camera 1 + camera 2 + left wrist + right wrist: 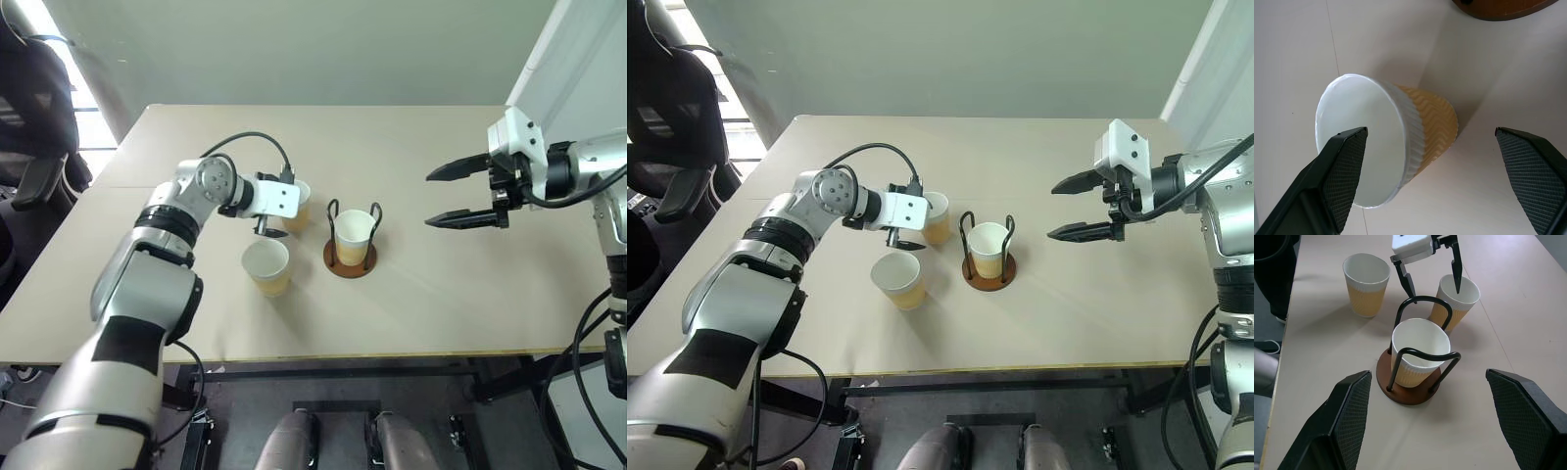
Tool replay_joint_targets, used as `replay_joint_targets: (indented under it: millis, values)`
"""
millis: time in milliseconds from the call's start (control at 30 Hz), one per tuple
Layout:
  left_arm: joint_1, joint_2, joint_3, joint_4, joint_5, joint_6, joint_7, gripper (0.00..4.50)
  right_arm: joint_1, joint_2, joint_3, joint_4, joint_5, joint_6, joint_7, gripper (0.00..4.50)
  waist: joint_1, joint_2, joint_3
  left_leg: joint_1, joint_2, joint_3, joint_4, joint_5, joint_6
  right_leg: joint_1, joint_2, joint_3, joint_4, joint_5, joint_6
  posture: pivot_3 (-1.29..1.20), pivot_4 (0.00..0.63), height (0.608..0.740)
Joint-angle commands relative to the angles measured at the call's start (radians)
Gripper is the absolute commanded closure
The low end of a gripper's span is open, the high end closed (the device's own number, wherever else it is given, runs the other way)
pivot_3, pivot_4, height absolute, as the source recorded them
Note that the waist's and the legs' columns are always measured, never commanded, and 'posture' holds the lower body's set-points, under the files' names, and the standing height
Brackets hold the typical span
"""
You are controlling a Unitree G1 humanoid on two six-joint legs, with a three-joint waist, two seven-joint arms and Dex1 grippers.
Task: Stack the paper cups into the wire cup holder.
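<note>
Hovering with jaws spread wide, the left gripper [908,231] straddles 1 paper cup [937,216] beside the wire cup holder [988,256] (already holding 1). It looks light and crushable; pinch gently below the rim. The right gripper [1065,208] waits open.

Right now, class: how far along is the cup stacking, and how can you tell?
One paper cup already sits in the wire cup holder. The left gripper, open, hovers at the far cup; nothing is held. That cup and the near cup remain on the table.
</note>
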Motion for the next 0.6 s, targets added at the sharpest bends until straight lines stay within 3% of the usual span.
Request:
replay_joint_targets:
  millis: [33,133,433,600]
  values:
    - [-0.009,0.001,0.007,-0.002,-0.002,-0.006,0.006,0.18,0.0,-0.02,-0.023,-0.03,0.013,-0.004,-0.008,0.65,0.0,0.0,0.0,0.0,-0.001,0.001,0.0,0.0,0.0,0.0,0.001,-0.001,0.0,0.0,0.0,0.0,0.15,0.74]
    - [-0.009,0.001,0.007,-0.002,-0.001,-0.008,0.004,0.97,0.003,-0.023,-0.023,-0.033,0.013,-0.003,-0.007,0.64,0.001,0.0,0.0,0.0,-0.001,0.001,0.0,0.0,0.0,0.0,0.001,0.0,0.0,0.0,0.0,0.0,0.15,0.74]
    - [-0.008,0.012,0.021,0.001,-0.02,-0.004,-0.087,4.35,-0.007,-0.021,-0.022,0.003,0.009,-0.045,0.004,0.64,0.001,0.0,0.0,0.0,-0.001,0.001,0.0,0.0,0.001,0.0,0.0,0.001,0.0,0.001,0.001,0.0,0.15,0.74]
    - [-0.013,0.018,0.018,-0.001,-0.022,-0.001,-0.145,4.48,-0.016,-0.008,-0.029,0.064,-0.004,-0.114,-0.012,0.64,0.0,0.0,0.0,0.0,-0.001,0.002,0.001,0.001,0.001,0.0,0.001,0.002,0.0,0.001,0.002,0.0,0.15,0.74]
